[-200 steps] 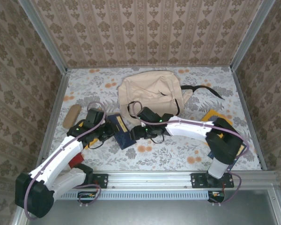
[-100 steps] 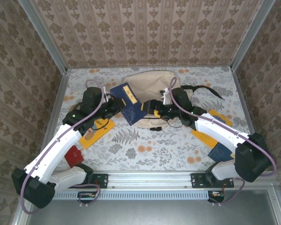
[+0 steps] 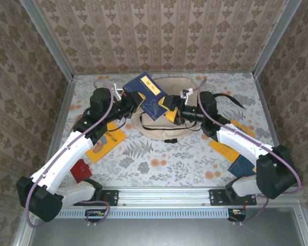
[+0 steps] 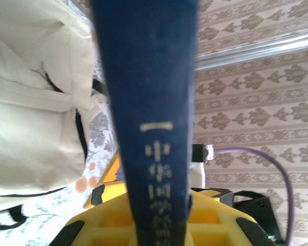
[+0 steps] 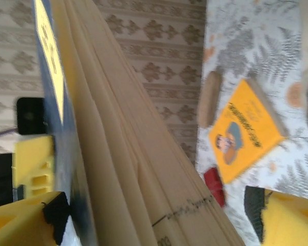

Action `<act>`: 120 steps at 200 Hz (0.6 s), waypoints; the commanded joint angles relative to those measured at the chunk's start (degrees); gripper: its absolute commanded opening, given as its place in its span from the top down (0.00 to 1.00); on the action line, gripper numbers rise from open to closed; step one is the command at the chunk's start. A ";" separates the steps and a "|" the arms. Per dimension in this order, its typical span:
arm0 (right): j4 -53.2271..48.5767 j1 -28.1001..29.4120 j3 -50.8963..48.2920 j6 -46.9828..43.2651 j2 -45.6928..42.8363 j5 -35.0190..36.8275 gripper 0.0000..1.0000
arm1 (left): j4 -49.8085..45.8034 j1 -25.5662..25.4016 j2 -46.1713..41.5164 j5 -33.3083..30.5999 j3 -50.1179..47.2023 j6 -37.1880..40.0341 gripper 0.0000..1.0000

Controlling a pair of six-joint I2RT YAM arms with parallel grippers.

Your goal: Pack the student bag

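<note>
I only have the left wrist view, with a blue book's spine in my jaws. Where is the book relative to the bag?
Observer: In the top view the blue book is raised and tilted, and overlaps the student bag on the left arm's side.
Operator: Is the right arm on it too?
Observer: The right gripper is at the book's near corner. Its wrist view shows the pages between open jaws, with a gap to one finger.
Operator: What else is on the table on my side?
Observer: An orange book lies flat beside the left arm.
</note>
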 commanded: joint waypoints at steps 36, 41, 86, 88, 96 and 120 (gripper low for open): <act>16.06 2.87 -5.63 14.93 -6.04 9.31 0.30 | 9.08 -0.07 0.46 1.31 -0.13 -5.37 1.00; 16.27 2.99 -5.78 15.20 -6.43 9.76 0.33 | 9.08 -0.03 0.55 1.49 -0.18 -5.30 1.00; 14.18 3.40 -6.23 15.22 -9.56 12.96 0.56 | 12.31 0.33 1.48 3.27 -2.07 -7.81 1.00; 14.11 3.41 -6.13 15.16 -9.57 13.00 0.56 | 12.40 0.26 1.51 3.25 -2.23 -7.95 1.00; 13.69 3.36 -5.87 14.97 -9.57 13.10 0.58 | 12.66 0.31 1.46 3.25 -2.78 -8.17 1.00; 11.27 3.32 -4.31 13.53 -9.05 13.27 0.65 | 13.78 0.15 1.79 3.94 -4.08 -9.33 0.99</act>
